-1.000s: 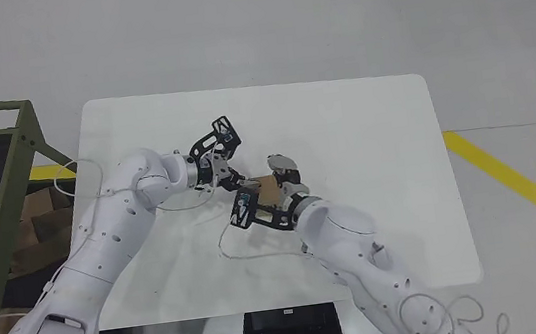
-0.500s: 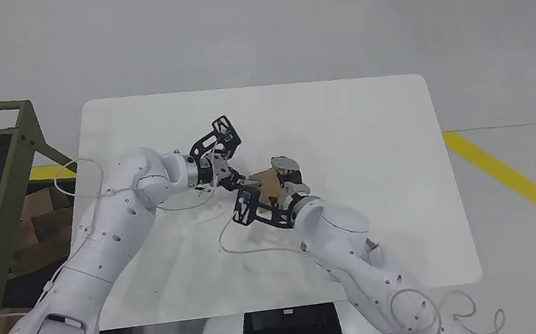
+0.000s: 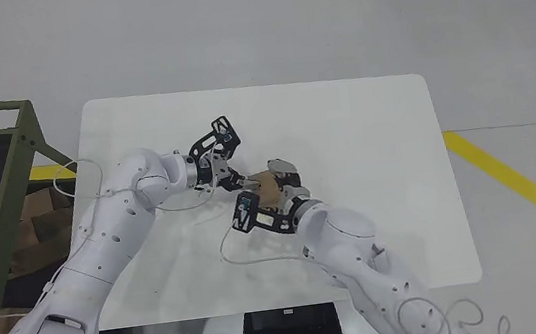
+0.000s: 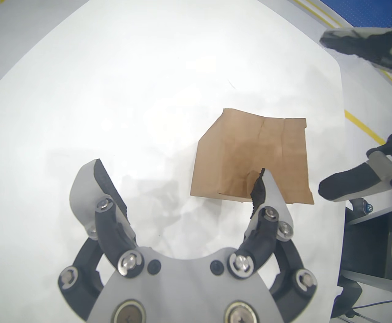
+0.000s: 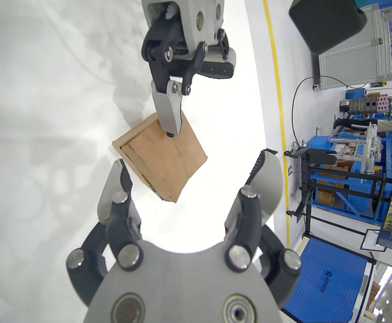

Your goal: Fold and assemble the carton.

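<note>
On the white table, near its middle, the brown carton sits between the claws. The left claw is spread wide, one fingertip pressing the carton's top; the right claw is spread too, just beside it. I think the left should hold it down softly while the right lifts a side. One carton, two claws

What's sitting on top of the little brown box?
One finger of the left tool rests its tip on the carton's top. The white table lies under it. Its folded flaps hide the inside.
</note>
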Robot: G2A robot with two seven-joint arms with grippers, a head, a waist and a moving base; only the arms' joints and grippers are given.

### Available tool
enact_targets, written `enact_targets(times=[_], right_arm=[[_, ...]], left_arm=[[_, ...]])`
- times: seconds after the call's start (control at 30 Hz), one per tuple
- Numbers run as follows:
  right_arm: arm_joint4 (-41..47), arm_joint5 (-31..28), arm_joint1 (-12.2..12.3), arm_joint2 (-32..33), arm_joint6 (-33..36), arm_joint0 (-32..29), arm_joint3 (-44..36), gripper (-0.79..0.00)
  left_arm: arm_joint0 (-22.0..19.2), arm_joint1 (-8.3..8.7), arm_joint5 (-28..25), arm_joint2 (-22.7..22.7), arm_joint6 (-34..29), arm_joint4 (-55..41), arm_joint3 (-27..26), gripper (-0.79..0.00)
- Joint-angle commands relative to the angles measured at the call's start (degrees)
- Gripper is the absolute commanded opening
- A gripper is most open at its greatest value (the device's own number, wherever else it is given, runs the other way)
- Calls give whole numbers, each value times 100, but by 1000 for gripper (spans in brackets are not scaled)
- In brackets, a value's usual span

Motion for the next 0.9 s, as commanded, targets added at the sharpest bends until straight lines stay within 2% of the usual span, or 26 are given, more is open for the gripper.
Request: enact_targets(times=[0.0,0.27,0.87], right_arm=[[-4,-13,3,8,-1,4,29,-123],[7,233,-59,-77,173,214,339,-129],[-11,395,-94,-112,143,250,350,-123]], left_arm=[[-2,0,-5,2,1,-3,4,0],[0,0,-2,1,2,-1,2,0],[48,24,-44,-57,28,20,-58,0]])
